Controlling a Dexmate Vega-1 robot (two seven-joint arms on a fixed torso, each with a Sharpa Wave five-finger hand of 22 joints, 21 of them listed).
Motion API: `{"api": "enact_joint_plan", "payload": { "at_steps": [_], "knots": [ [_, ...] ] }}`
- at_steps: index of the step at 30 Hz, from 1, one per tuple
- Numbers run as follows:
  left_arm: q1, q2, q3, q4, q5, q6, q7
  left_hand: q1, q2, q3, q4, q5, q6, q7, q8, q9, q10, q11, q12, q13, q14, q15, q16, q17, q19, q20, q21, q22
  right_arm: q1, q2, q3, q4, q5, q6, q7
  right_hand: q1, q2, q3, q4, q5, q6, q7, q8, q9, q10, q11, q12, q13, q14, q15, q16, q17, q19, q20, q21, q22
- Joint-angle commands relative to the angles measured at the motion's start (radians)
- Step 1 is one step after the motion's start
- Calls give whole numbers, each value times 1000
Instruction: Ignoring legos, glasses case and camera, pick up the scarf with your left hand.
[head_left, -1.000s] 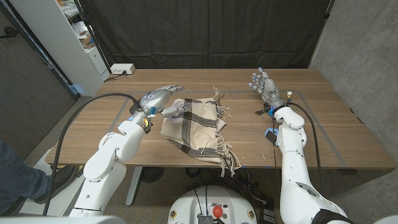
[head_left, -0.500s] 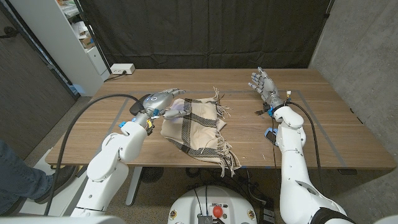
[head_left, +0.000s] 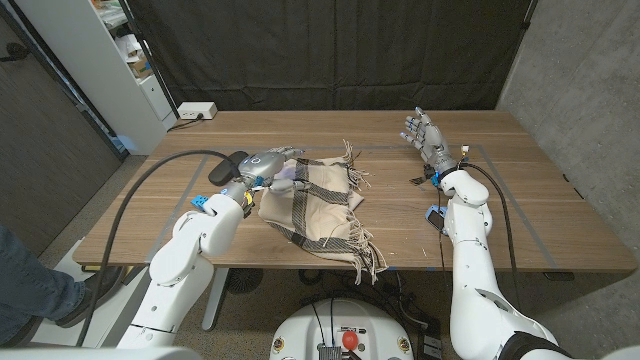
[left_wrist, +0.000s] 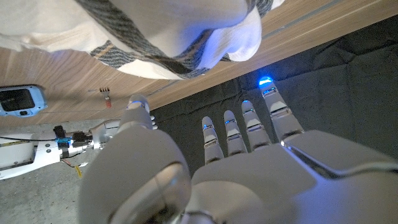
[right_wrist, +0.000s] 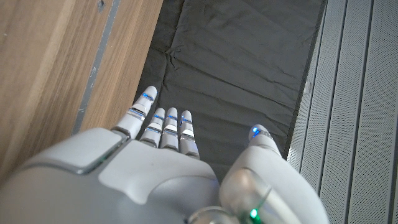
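The scarf, cream with dark check stripes and fringed ends, lies crumpled on the wooden table in front of me. My left hand hovers at the scarf's far left corner, fingers stretched out over its edge and holding nothing. In the left wrist view the left hand has its fingers straight and apart, close to a fold of the scarf. My right hand stands raised over the table's right side, fingers spread and empty; the right wrist view shows the same hand with fingers extended.
A small light-blue object lies by my right forearm, and a small dark item sits near the right wrist. A white shelf stands at the back left, with a white box beside it. Black curtain behind.
My left hand has moved right and a little nearer, from beside the scarf's corner to over its edge. The right hand and the scarf have stayed put.
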Motion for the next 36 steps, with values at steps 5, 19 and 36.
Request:
{"api": "enact_joint_plan", "payload": {
  "at_steps": [5, 19, 36],
  "knots": [
    [-34, 17, 42, 35, 4, 33, -38, 13, 1, -4, 3, 6, -6, 3, -5, 5, -2, -1, 1, 4, 0, 3, -2, 2, 13, 1, -3, -1, 22, -6, 5, 36, -3, 13, -7, 2, 3, 0, -5, 4, 5, -1, -5, 3, 9, -3, -1, 1, 10, 3, 0, 3, -3, -2, -6, 4],
    [-43, 30, 71, 61, 9, 42, -29, 17, 3, -5, 4, 7, -4, 2, -3, 6, -1, -3, 2, 5, 2, -1, -2, 2, 14, 1, -6, -2, 54, -7, 9, 88, -7, 32, -13, 1, 4, -1, -6, 4, 6, 0, -5, 3, 10, -4, -1, 1, 14, 3, 2, 4, -6, -1, -7, 4],
    [-42, 39, 97, 80, 9, 63, -66, 25, 6, -5, 4, 10, -5, 5, -3, 6, 1, -2, 3, 7, 4, 1, -2, 3, 18, 1, -10, -2, 56, -3, 14, 101, -10, 39, -15, 2, 5, -2, -7, 4, 7, -1, -6, 3, 9, -5, -1, 1, 14, 2, 2, 6, -8, 0, -6, 4]
  ]
}}
